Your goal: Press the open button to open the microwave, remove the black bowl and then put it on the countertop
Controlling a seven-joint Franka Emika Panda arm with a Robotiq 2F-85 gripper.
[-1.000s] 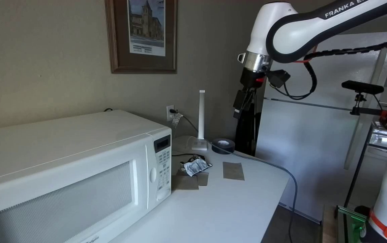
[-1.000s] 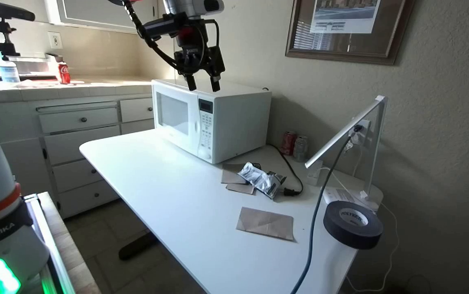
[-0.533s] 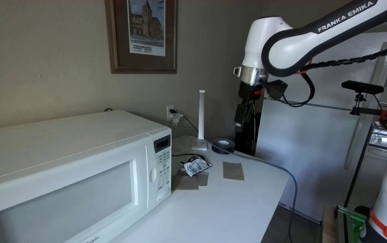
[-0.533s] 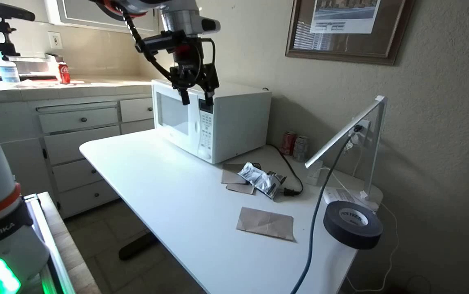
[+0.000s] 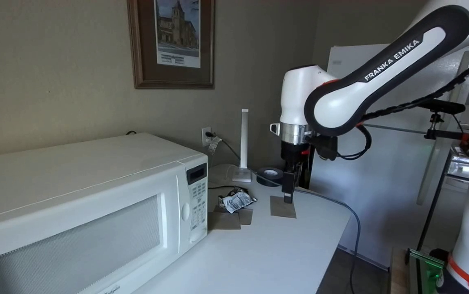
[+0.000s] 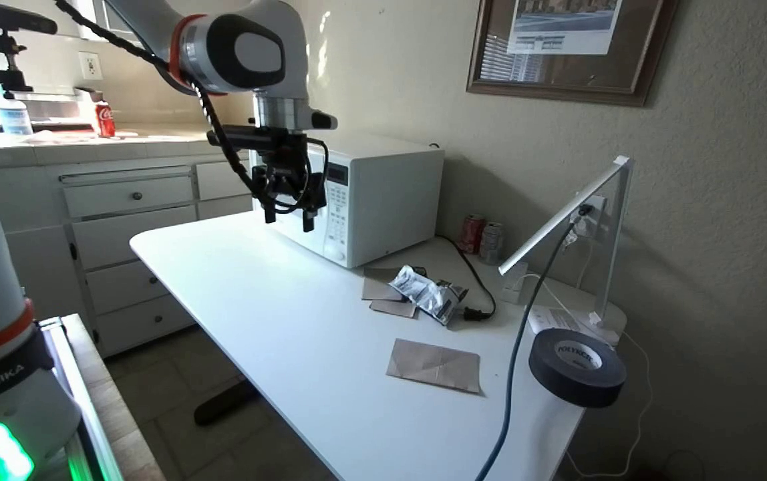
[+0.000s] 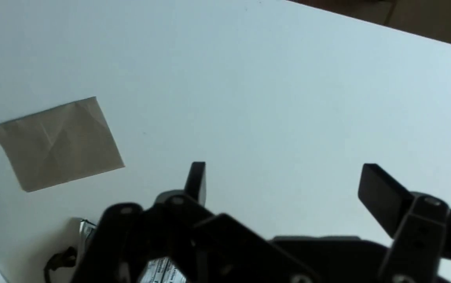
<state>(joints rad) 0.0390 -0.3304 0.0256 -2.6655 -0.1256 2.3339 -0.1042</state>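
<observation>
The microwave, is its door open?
No, in an exterior view its door sits flush beside the control panel, with no gap showing.

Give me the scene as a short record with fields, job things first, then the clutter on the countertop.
Gripper: open, holding nothing, above the countertop
Microwave: door shut, on the countertop
Bowl: not visible in any view
Packet: silver, crumpled
Paper: brown pieces, lying flat
Tape: dark roll, lying flat beside the lamp
Cans: one red, one silver, near the wall
</observation>
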